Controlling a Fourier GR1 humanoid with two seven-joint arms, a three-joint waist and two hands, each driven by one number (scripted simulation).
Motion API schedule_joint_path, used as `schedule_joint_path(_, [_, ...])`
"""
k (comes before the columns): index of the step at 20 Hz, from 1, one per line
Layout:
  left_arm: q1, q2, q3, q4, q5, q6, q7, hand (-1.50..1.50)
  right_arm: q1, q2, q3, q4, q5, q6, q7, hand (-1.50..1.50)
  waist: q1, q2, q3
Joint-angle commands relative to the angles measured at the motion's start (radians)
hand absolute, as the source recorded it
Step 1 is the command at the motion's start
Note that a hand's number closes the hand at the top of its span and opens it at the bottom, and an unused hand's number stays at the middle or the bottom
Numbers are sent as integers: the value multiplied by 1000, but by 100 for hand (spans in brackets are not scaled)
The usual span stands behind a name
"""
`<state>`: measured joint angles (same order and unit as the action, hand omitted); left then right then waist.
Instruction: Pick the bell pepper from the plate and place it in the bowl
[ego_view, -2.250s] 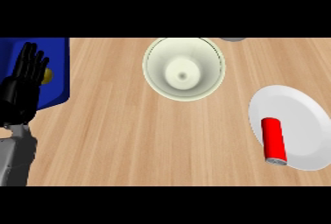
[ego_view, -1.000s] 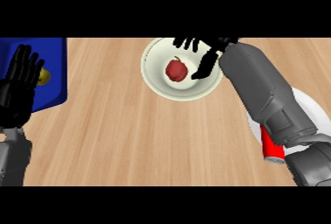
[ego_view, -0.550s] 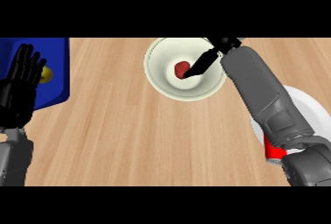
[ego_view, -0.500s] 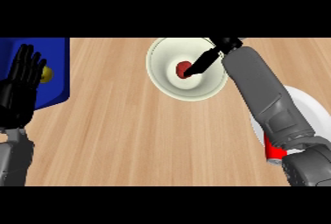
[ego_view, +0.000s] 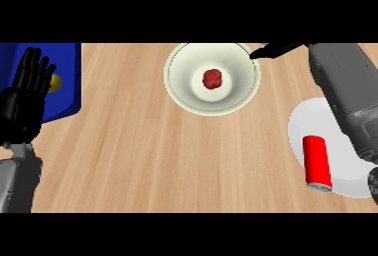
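A small red bell pepper (ego_view: 212, 78) lies at the bottom of the cream bowl (ego_view: 179, 90) at the counter's far middle. My right hand (ego_view: 275, 49) shows only as black fingers beside the bowl's upper right rim, apart from the pepper, with its grey forearm running down the right side. The white plate (ego_view: 297, 128) sits at the right, partly hidden by that forearm, and carries a red can (ego_view: 318, 162). My left hand (ego_view: 26, 100) rests open at the left edge, fingers up.
A blue tray (ego_view: 68, 75) lies at the far left under my left hand, with a small yellow object (ego_view: 54, 83) on it. Bare wooden counter stretches between the bowl, tray and plate.
The bell pepper went from my right hand into the bowl. That hand then pulled back from over the bowl to its upper right rim. The left hand stayed still.
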<state>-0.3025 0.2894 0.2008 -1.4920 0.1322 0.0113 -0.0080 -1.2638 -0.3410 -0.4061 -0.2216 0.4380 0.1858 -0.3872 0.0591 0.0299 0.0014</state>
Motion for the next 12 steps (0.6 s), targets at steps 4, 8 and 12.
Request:
schedule_joint_path(4, [-15, 14, -2, -20, 6, -15, 14, 0, 43, -186, -85, 48, -69, 127, -49, -150, 23, 10, 2])
schedule_joint_path(8, [-24, 3, -4, -13, 4, -6, 13, 0, 101, -241, -93, 53, -73, 174, -128, -150, 35, 20, 4])
schedule_joint_path(12, [-53, -11, -17, 1, -4, 1, -1, 0, 101, -309, -108, 72, -85, 256, -122, -150, 40, 30, 5])
